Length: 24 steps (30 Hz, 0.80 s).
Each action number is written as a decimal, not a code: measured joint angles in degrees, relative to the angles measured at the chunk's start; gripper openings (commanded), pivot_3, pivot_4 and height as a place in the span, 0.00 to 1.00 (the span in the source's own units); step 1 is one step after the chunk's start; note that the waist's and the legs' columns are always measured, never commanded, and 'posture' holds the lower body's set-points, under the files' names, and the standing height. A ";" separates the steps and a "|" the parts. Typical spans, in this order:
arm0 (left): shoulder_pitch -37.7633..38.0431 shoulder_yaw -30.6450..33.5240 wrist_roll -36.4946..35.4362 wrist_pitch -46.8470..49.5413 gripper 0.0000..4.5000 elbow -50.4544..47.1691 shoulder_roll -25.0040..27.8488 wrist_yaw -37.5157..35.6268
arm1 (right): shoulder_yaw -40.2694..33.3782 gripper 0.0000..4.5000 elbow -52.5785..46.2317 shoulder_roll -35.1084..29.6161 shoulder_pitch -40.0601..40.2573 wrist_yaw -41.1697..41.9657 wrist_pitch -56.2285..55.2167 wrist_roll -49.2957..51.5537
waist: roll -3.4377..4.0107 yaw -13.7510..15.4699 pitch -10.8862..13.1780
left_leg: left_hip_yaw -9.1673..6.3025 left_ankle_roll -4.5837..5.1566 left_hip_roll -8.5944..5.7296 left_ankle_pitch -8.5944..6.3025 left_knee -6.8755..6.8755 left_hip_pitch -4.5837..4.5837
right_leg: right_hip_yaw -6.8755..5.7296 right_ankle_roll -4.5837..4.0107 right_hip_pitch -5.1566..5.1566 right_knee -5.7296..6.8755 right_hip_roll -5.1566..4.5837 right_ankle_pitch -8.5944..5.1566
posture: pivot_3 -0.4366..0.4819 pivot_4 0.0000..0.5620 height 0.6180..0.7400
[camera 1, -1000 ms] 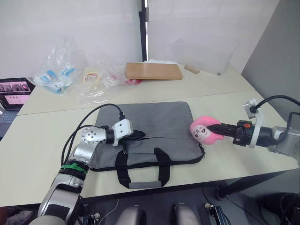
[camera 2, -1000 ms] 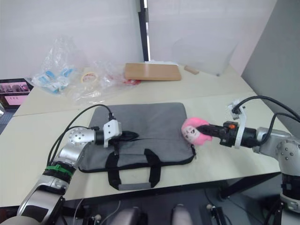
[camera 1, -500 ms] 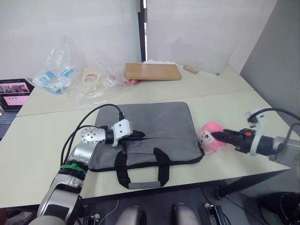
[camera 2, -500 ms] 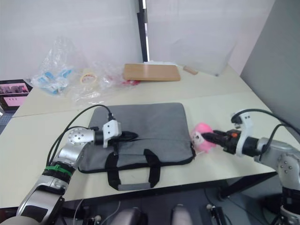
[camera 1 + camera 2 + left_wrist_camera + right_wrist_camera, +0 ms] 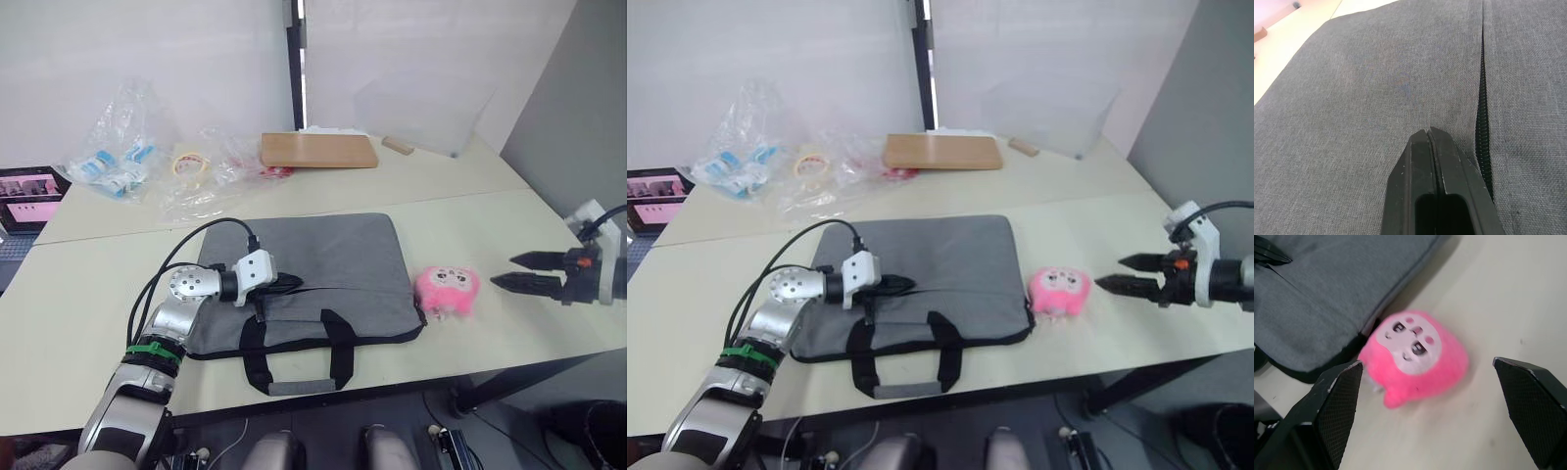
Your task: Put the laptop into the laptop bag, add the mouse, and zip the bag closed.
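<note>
The laptop bag (image 5: 323, 269) is grey woven fabric with black trim, a black zipper (image 5: 1480, 122) and black strap handles (image 5: 294, 357). At its three o'clock lies a bright pink plush toy (image 5: 448, 291) with a pale pink face patch marked with small dark and pink spots. The counter (image 5: 88, 294) is pale cream. The left pincer (image 5: 1435, 152) has glossy black fingers on a white and silver wrist; the right pincer (image 5: 1129, 273) is black with an orange spot behind it, its pads (image 5: 1339, 396) textured in a fine black crosshatch. At twelve o'clock sit a light brown wooden board (image 5: 318, 149) and clear plastic bags (image 5: 127, 147) holding blue and white items.
</note>
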 measured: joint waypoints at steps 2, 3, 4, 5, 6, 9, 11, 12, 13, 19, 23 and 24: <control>0.02 -0.01 0.00 0.02 0.00 -0.38 -0.32 0.04 | 3.72 0.99 1.60 2.46 -2.44 1.08 -1.11 -1.69 | 0.00 0.21 0.00 | -0.06 0.00 -0.02 0.00 0.04 0.04 | -0.02 -0.01 -0.10 0.00 0.01 0.01 | 0.48 0.27 1.00; 0.05 -0.02 0.00 0.03 0.00 -0.62 -0.40 0.01 | 5.46 0.99 3.12 3.43 -3.51 1.83 -1.53 -2.74 | 0.03 0.29 -0.02 | -0.06 0.00 -0.05 0.00 0.04 -0.02 | -0.01 -0.05 -0.15 0.00 -0.01 0.03 | 0.48 0.27 1.00; 0.11 -0.06 0.00 0.12 0.00 -0.82 -0.51 -0.10 | 7.70 0.99 5.98 4.51 -5.33 2.90 -2.50 -4.68 | 0.05 0.37 -0.03 | -0.05 0.04 -0.10 -0.02 0.04 -0.02 | 0.02 -0.36 -0.15 0.00 -0.06 0.22 | 0.48 0.27 1.00; 0.10 -0.10 0.00 0.20 0.00 -0.97 -0.62 -0.14 | 9.41 0.99 8.78 5.18 -6.83 3.91 -3.95 -6.54 | 0.06 0.46 -0.03 | -0.04 0.07 -0.14 -0.04 0.03 -0.03 | 0.01 -0.44 -0.16 -0.01 -0.14 0.27 | 0.48 0.27 1.00; 0.08 -0.10 -0.01 0.22 0.00 -1.00 -0.62 -0.18 | 10.38 0.99 10.58 5.63 -7.96 4.36 -4.94 -7.70 | 0.06 0.48 -0.04 | -0.03 0.08 -0.16 -0.05 0.03 -0.03 | 0.00 -0.46 -0.18 -0.01 -0.18 0.28 | 0.48 0.27 1.00; 0.02 -0.09 0.00 0.50 0.00 -0.98 -0.57 -0.17 | 13.33 0.99 16.24 7.06 -11.92 6.73 -8.24 -11.36 | 0.06 0.39 -0.04 | -0.02 0.10 -0.16 -0.05 0.03 -0.02 | -0.03 -0.48 -0.18 -0.02 -0.26 0.29 | 0.48 0.27 1.00; 0.02 -0.09 0.00 0.67 0.00 -1.07 -0.57 -0.17 | 15.53 0.99 18.20 7.43 -12.88 9.26 -10.71 -13.84 | 0.06 0.45 -0.04 | -0.04 0.09 -0.14 -0.05 0.03 -0.02 | -0.07 -0.49 -0.18 -0.02 -0.39 0.29 | 0.48 0.27 1.00; 0.06 -0.09 0.00 0.91 0.00 -1.28 -0.53 -0.18 | 16.68 0.99 19.19 7.56 -13.05 10.75 -11.82 -15.11 | 0.07 0.41 -0.04 | -0.04 0.09 -0.15 -0.05 0.03 -0.02 | -0.07 -0.49 -0.18 -0.01 -0.36 0.28 | 0.48 0.27 1.00; 0.17 -0.09 0.00 1.07 0.00 -1.51 -0.46 -0.19 | 17.27 0.99 19.93 7.81 -13.06 11.69 -12.50 -16.03 | 0.08 0.37 -0.04 | -0.04 0.10 -0.16 -0.06 0.03 -0.03 | -0.07 -0.49 -0.19 -0.01 -0.33 0.28 | 0.48 0.27 1.00; 1.45 0.03 0.00 1.56 0.00 -3.56 0.22 0.38 | 18.47 0.88 21.11 8.19 -12.95 14.63 -17.89 -20.22 | 0.09 0.03 -0.05 | -0.03 0.11 -0.17 -0.08 0.00 -0.02 | -0.08 -0.49 -0.21 -0.01 -0.53 0.29 | 0.48 0.27 1.00; 1.87 0.03 0.00 2.42 0.00 -4.67 0.27 0.43 | 18.19 0.58 20.91 8.19 -11.32 15.77 -20.01 -20.72 | 0.11 0.05 -0.07 | -0.03 0.14 -0.22 -0.12 -0.06 -0.01 | -0.08 -0.50 -0.22 -0.01 -0.57 0.29 | 0.48 0.27 1.00; 1.92 0.04 0.00 2.53 0.00 -4.83 0.27 0.43 | 17.82 0.51 20.45 8.19 -11.06 16.08 -19.70 -20.57 | 0.11 0.05 -0.07 | -0.03 0.14 -0.22 -0.13 -0.06 -0.02 | -0.08 -0.51 -0.22 -0.01 -0.59 0.30 | 0.48 0.27 1.00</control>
